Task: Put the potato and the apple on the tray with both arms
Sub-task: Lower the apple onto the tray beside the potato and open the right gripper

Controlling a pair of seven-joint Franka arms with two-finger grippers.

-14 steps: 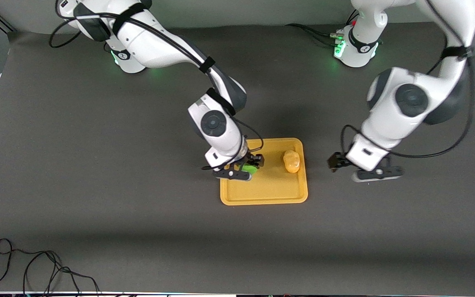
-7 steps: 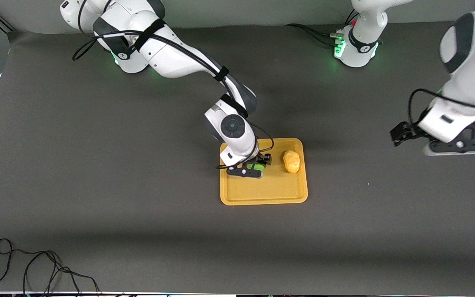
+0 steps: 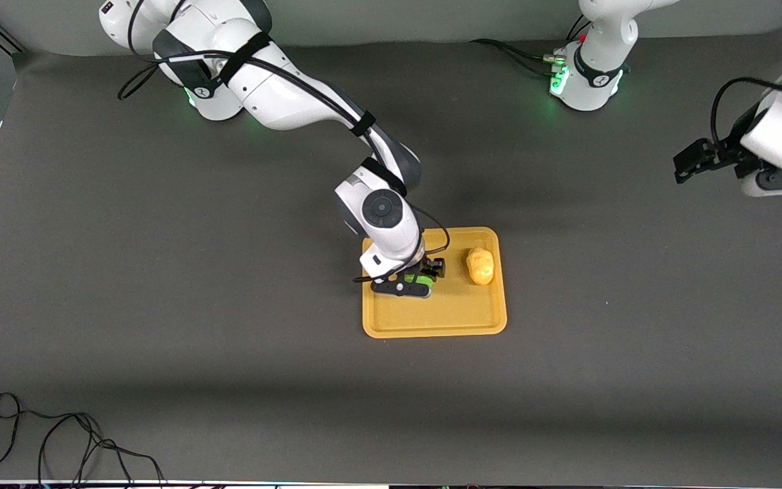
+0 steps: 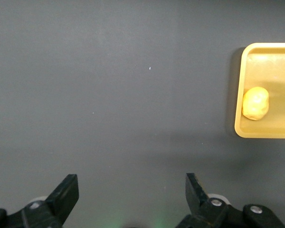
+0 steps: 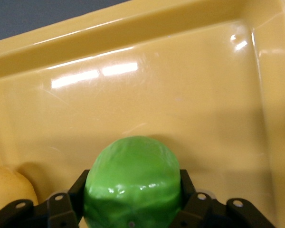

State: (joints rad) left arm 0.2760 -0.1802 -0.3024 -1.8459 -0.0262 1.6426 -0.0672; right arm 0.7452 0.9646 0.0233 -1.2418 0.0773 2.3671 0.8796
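Observation:
The orange-yellow tray (image 3: 445, 319) lies mid-table. The yellow-orange potato (image 3: 480, 265) lies in it, by the rim toward the left arm's end. My right gripper (image 3: 413, 280) is shut on the green apple (image 3: 416, 278) low over the tray's part toward the right arm's end; I cannot tell whether the apple touches the floor. In the right wrist view the apple (image 5: 133, 180) fills the jaws above the tray floor (image 5: 180, 95), the potato (image 5: 7, 190) beside it. My left gripper (image 3: 771, 182) is open and empty, over bare table at the left arm's end; its view (image 4: 132, 194) shows potato (image 4: 255, 103) and tray (image 4: 270, 61).
Black cables (image 3: 58, 441) lie on the grey mat near the front camera at the right arm's end. The two arm bases (image 3: 584, 75) stand along the table's edge farthest from that camera.
My left arm has swung away from the tray toward its own end of the table, gripper open. My right gripper has carried the apple a little farther in over the tray.

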